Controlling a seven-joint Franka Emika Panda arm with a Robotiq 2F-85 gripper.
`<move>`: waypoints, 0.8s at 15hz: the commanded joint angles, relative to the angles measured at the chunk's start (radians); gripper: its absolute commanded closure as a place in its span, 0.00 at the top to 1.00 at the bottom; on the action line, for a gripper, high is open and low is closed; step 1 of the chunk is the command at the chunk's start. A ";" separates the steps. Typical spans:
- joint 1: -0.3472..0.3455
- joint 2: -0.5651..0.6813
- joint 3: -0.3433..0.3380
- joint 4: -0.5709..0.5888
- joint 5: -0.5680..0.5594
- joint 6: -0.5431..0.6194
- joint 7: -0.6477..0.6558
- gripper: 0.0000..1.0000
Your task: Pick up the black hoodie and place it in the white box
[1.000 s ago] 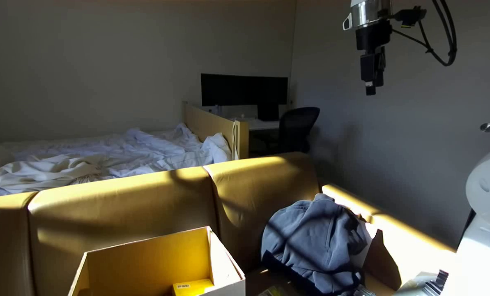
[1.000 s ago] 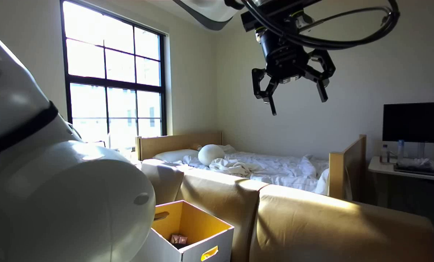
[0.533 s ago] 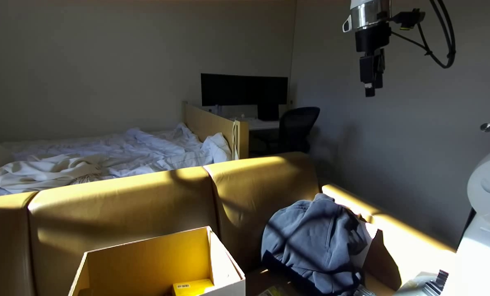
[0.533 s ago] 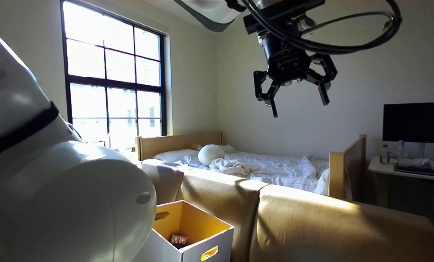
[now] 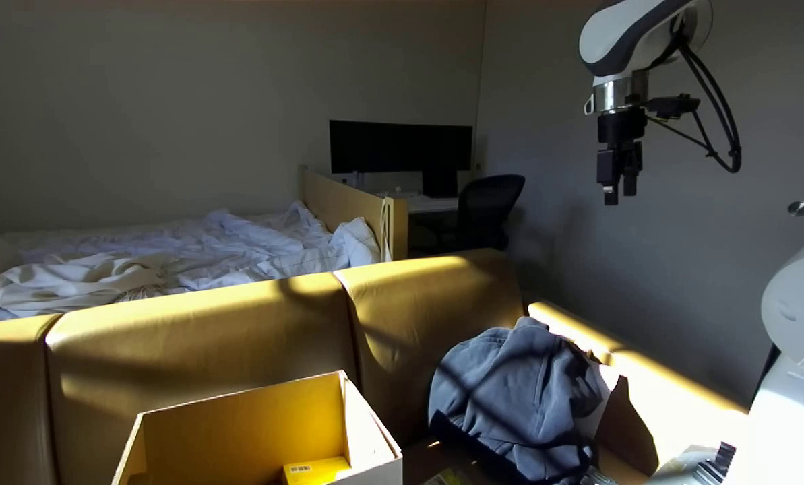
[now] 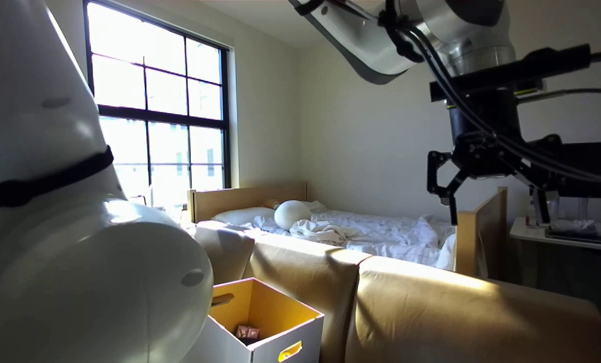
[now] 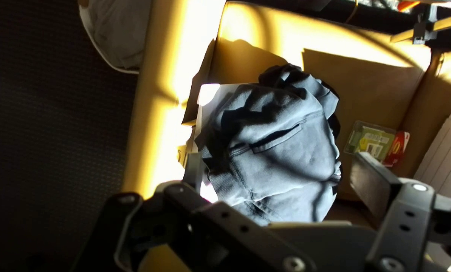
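Observation:
The black hoodie, dark blue-grey in the sunlight, lies bunched on the sofa seat by the armrest, in an exterior view [image 5: 509, 397] and the wrist view [image 7: 285, 162]. It partly covers a white object. The white box, yellow inside, stands open on the sofa, apart from the hoodie, in both exterior views [image 5: 240, 428] [image 6: 308, 337]. It holds a small yellow box [image 5: 316, 471]. My gripper is open and empty, pointing down high above the sofa, in both exterior views [image 5: 620, 194] [image 6: 499, 221]. In the wrist view [image 7: 279, 162] the hoodie appears between its fingers, well below them.
The tan sofa's backrest [image 5: 435, 296] runs behind the box and hoodie, and its armrest [image 7: 149, 113] is beside the hoodie. Green and red packages [image 7: 376, 142] lie near the hoodie. A bed [image 6: 381, 229] and a desk [image 6: 524, 229] stand behind the sofa.
My gripper has come down, mostly in the last half second. It has also shifted right in the second exterior view, staying open. The hoodie and box have not moved.

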 commanded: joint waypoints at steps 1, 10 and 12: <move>-0.041 0.123 -0.021 0.009 0.155 0.165 0.041 1.00; -0.073 0.253 0.088 -0.076 0.342 0.535 0.254 1.00; -0.078 0.271 0.096 -0.082 0.341 0.558 0.275 1.00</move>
